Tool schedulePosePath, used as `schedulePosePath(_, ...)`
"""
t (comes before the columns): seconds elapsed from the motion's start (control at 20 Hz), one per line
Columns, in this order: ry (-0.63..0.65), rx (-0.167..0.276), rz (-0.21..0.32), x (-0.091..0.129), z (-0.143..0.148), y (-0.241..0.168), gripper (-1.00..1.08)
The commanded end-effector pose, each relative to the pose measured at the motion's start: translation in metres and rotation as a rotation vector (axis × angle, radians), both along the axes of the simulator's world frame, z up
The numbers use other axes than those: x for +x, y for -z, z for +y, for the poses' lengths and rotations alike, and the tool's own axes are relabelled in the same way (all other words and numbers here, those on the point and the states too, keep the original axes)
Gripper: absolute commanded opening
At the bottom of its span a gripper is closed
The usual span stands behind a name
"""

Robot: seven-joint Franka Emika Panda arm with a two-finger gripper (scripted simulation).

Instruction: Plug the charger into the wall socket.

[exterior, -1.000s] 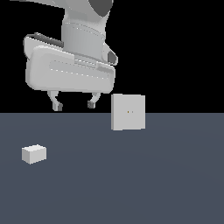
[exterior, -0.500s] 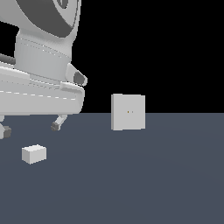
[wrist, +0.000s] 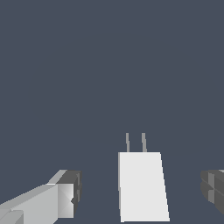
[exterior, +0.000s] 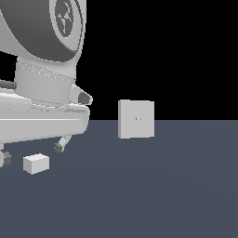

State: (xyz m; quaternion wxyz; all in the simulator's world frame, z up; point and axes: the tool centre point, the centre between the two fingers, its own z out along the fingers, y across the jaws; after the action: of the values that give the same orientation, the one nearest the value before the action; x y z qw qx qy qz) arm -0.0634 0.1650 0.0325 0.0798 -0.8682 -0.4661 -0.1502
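The charger [exterior: 36, 164] is a small white block lying on the dark floor at the exterior view's left. In the wrist view the charger [wrist: 142, 186] shows two thin prongs [wrist: 135, 143] at one end. My gripper [exterior: 31, 152] is open, just above the charger, with one finger on each side and not touching it. In the wrist view the gripper [wrist: 141, 191] straddles the block, with dark fingertips [wrist: 73, 189] well apart. The wall socket [exterior: 136, 119] is an upright square white plate with two tiny holes, standing further back, to the exterior view's right of the charger.
The dark grey floor [exterior: 162, 195] stretches flat around both things. The arm's large white body [exterior: 42, 69] fills the upper part of the exterior view's left.
The arm has moved toward the exterior view's left and lower, from near the socket to over the charger. The gripper stays open. Charger and socket have not moved.
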Motion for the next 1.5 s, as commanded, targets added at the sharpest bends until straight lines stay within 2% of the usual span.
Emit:
schedulePosePath(0.0,-0.001,0.000,0.000,0.000,0.000,0.011,1.00)
schedulePosePath(0.3,-0.001,0.000,0.000,0.000,0.000,0.021,1.00)
schedulePosePath(0.35,-0.001,0.000,0.000,0.000,0.000,0.021,-1.00)
schedulePosePath(1.0,0.011,0.001,0.000,0.002,-0.003,0.019,-1.00)
schedulePosePath(1.25,0.101,0.002,0.000,0.013,-0.033,0.007,-1.00)
schedulePosePath(1.45,0.235,0.003,-0.001,0.025,-0.078,-0.010,-1.00)
